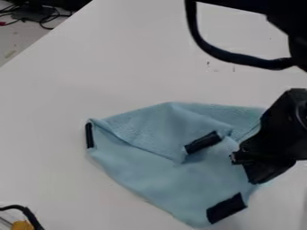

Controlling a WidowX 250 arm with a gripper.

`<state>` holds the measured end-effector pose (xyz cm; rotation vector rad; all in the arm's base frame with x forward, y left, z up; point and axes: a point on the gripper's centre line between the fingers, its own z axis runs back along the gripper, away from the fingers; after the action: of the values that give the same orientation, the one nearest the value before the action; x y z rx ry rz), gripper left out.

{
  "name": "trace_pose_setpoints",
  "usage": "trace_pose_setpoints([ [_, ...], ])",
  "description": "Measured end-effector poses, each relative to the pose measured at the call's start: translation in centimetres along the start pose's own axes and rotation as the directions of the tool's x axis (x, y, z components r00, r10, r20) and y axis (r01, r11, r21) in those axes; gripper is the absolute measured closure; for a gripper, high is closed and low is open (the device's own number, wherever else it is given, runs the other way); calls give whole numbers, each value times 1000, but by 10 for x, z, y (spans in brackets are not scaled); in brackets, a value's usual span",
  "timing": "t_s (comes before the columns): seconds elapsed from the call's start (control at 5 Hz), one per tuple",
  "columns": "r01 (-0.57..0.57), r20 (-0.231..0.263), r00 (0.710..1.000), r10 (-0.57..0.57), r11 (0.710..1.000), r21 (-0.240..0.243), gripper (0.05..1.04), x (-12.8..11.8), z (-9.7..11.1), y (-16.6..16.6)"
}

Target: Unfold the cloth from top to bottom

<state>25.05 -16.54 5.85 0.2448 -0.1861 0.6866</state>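
The light blue cloth (150,168) is spread partly folded on the table (54,99), its right side overlapped in the camera view by the black tool (244,170), whose state, open or closed, cannot be told. The dark patch (203,143) at the folded flap (153,128) is seen just left of the tool and slightly higher in view, so a short leftward shift would probably be needed before the flap could be taken and turned back.
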Motion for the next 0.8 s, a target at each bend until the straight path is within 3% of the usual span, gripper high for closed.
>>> trace_pose_setpoints([
  [0.2,54,5,999,-54,997,-54,857,-4,-8,8],
  [0.4,95,17,995,-94,991,-92,600,-5,-9,14],
  [0.6,127,15,992,-126,985,-118,295,5,5,20],
  [0.8,189,9,982,-190,969,-162,83,21,30,24],
])
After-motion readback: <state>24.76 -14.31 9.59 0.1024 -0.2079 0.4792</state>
